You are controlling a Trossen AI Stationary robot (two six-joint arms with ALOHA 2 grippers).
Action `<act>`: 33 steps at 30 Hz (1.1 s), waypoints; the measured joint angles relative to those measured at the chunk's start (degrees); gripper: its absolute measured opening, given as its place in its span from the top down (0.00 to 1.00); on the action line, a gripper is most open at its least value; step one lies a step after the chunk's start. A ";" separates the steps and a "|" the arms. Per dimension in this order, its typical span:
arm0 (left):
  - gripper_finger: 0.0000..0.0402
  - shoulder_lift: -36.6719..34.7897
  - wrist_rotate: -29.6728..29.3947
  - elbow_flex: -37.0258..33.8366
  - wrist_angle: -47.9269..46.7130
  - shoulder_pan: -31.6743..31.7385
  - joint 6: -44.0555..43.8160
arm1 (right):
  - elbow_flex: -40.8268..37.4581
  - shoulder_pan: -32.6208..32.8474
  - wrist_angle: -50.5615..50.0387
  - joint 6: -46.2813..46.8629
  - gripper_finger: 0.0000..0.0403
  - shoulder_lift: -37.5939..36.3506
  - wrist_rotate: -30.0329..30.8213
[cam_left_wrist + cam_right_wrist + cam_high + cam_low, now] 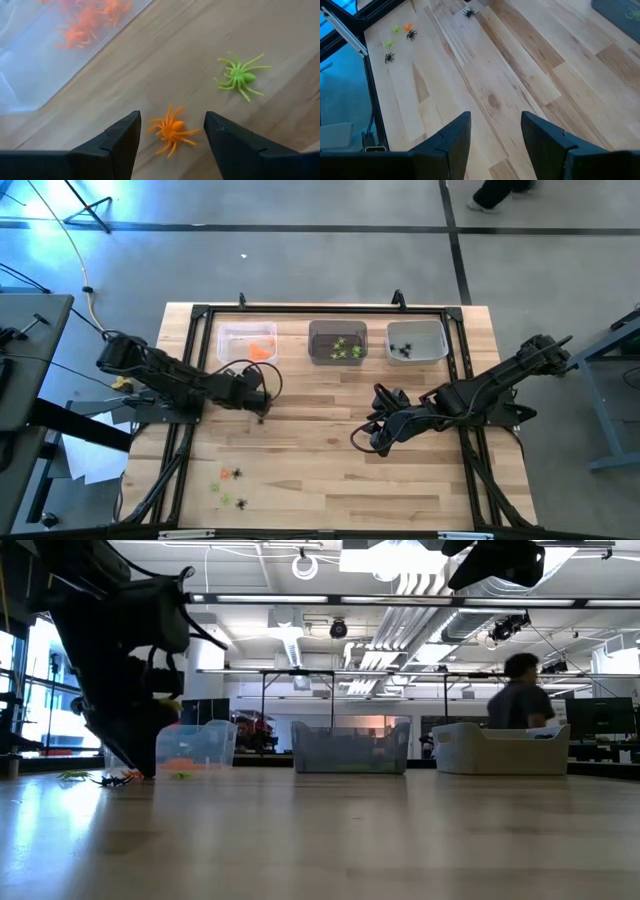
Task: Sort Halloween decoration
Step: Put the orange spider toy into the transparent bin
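The left end effector (170,135) hovers released, fingers straddling a tiny orange plastic spider (171,130) on the wooden bench (330,480) (a lime-green spider (240,76) lies near). The right end effector (495,135) waits released mid-bench.

3 bins (335,341) side by side along the table's (330,480) far edge, spiders (230,485) near its front-left corner

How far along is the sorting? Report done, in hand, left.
Done: orange spiders lie in the left bin, green ones in the middle bin, black ones in the right bin. In hand: the open left gripper straddles an orange spider, not yet gripped; a green spider lies nearby. Left: a small cluster near the front-left edge. The right gripper hovers open and empty.
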 joint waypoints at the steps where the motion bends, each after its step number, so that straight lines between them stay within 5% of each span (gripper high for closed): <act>1: 0.46 -0.04 0.23 -0.72 0.96 0.20 0.00 | 0.00 0.00 -0.01 0.00 0.57 -0.01 0.00; 7: 0.48 -0.20 -0.55 -4.17 6.00 0.32 -2.60 | 0.00 0.00 -0.01 0.00 0.57 0.01 0.00; 19: 0.71 -0.04 0.35 -4.99 8.68 -0.37 -8.02 | 0.00 0.01 -0.01 -0.01 0.57 0.01 0.00; 33: 0.57 -6.09 0.23 -5.60 4.78 -1.18 -6.86 | 0.00 0.01 -0.01 0.00 0.57 -0.01 0.00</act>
